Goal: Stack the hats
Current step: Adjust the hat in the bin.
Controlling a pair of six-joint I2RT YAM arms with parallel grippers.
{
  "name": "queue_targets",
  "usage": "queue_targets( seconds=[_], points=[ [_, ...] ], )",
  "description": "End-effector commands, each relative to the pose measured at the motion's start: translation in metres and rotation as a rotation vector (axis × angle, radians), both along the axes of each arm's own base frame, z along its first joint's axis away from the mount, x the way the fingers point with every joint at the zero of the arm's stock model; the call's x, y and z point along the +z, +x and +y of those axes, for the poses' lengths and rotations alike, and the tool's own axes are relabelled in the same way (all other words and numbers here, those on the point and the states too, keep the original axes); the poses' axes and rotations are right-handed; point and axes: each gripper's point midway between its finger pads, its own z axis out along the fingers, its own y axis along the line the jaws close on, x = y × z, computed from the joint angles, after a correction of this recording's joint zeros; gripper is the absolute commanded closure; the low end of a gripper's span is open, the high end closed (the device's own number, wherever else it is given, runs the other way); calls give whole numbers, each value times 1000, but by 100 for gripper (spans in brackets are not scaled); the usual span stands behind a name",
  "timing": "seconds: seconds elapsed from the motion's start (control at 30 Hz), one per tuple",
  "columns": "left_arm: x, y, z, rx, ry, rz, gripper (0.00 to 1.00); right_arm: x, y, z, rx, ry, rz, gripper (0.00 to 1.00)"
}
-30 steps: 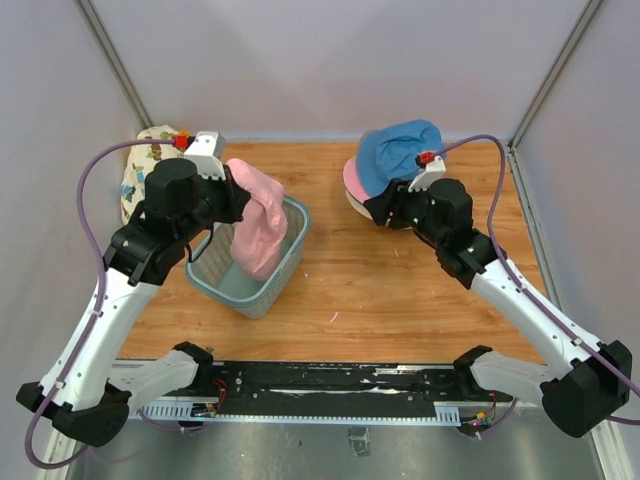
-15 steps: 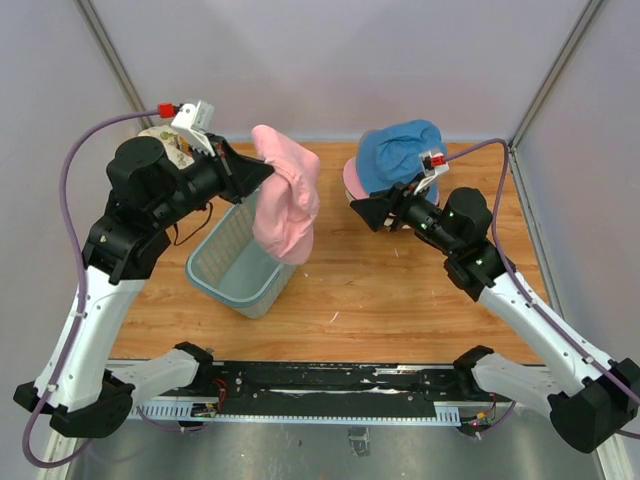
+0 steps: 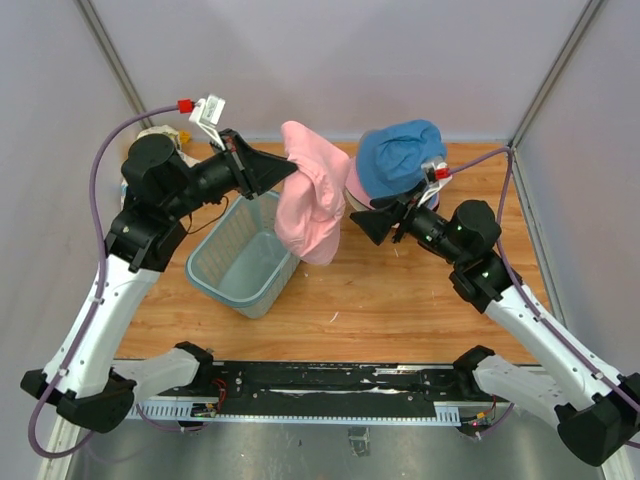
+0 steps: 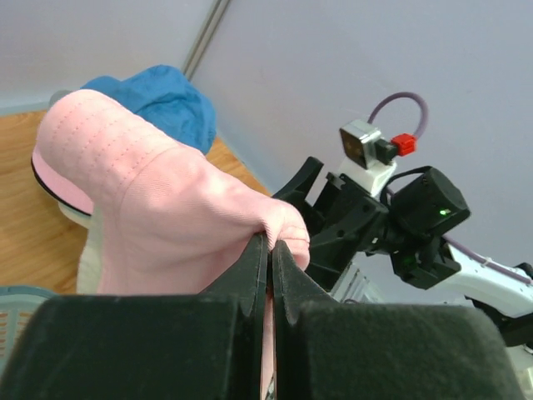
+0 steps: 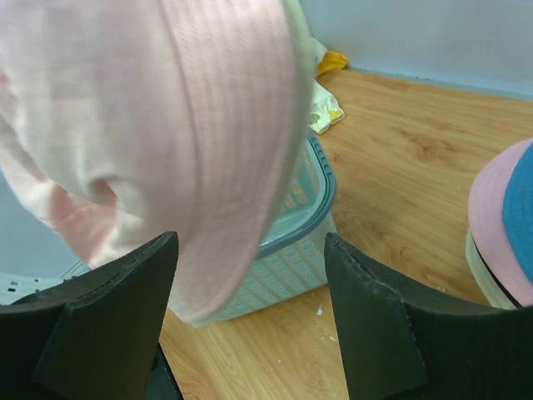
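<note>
A pink hat (image 3: 310,205) hangs in the air over the right rim of the basket, pinched at its top edge by my left gripper (image 3: 292,168), which is shut on the fabric (image 4: 271,242). At the back right stands a stack of hats: a blue hat (image 3: 400,155) on top, a pink brim (image 3: 352,188) under it and a cream one below. My right gripper (image 3: 360,224) points left at the hanging pink hat (image 5: 150,125), just beside it. Its fingers (image 5: 108,317) stand wide apart with nothing between them.
A blue-grey mesh basket (image 3: 245,262) stands left of centre, seen also below the hat in the right wrist view (image 5: 308,217). A cream printed cloth (image 3: 160,135) lies in the back left corner. Walls close the table at the back and both sides.
My left arm lifted the pink hat out of the basket and swung it right. My right gripper drew back from the stack, turned toward the pink hat and opened wider.
</note>
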Motion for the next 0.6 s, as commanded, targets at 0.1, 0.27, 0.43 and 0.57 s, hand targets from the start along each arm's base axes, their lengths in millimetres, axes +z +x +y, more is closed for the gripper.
queue_targets(
  seconds=[0.1, 0.27, 0.43, 0.57],
  points=[
    [56, -28, 30, 101, -154, -162, 99, -24, 7, 0, -43, 44, 35, 28],
    [66, -30, 48, 195, -206, -171, 99, -39, 11, 17, 18, 114, 90, 28],
    [66, -27, 60, 264, -241, -165, 100, -42, 7, 38, 136, 216, 129, 29],
    [65, -23, 65, 300, -261, -159, 100, -37, 0, 50, 225, 310, 159, 29]
  ],
)
